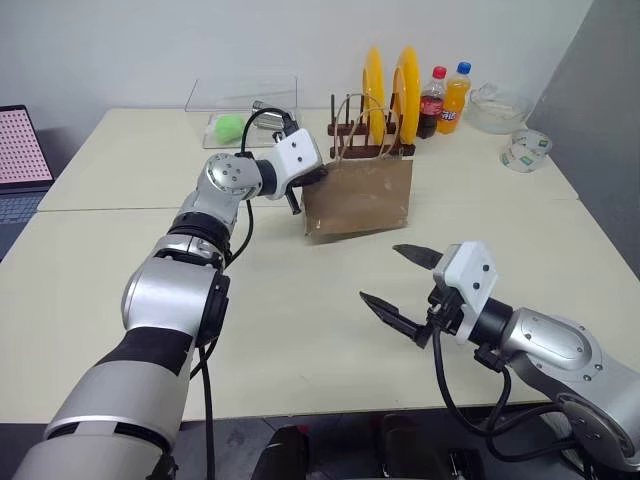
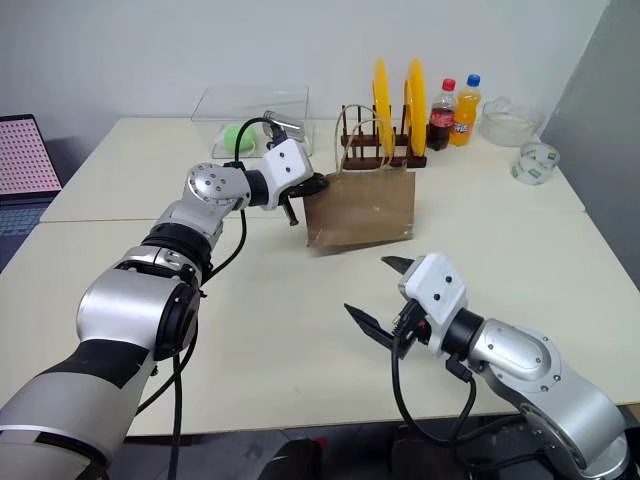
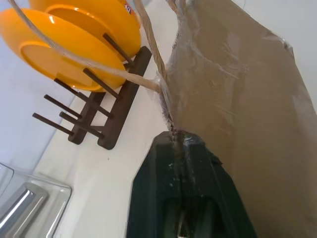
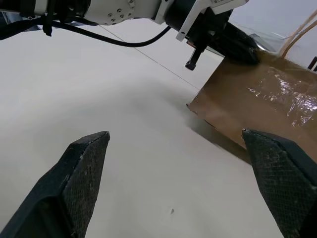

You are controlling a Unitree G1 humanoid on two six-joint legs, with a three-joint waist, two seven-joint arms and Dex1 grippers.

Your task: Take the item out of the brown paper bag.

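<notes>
The brown paper bag (image 1: 360, 195) stands upright in the middle of the table, its loop handles (image 1: 360, 120) rising toward the plate rack. My left gripper (image 1: 318, 178) is at the bag's upper left corner; in the left wrist view its fingers (image 3: 198, 168) are pressed together on the bag's rim, at the base of a handle (image 3: 153, 54). Nearer the table's front edge, my right gripper (image 1: 380, 272) hovers open in front of the bag, apart from it, with nothing between its fingers. The item is hidden.
Behind the bag stands a dark wooden rack (image 1: 345, 128) with two yellow plates (image 1: 405, 80), then a cola bottle (image 1: 432, 100) and an orange soda bottle (image 1: 455, 95). A clear box (image 1: 240, 100) is at the back left, a glass bowl (image 1: 497, 108) and tape roll (image 1: 525, 150) at the back right.
</notes>
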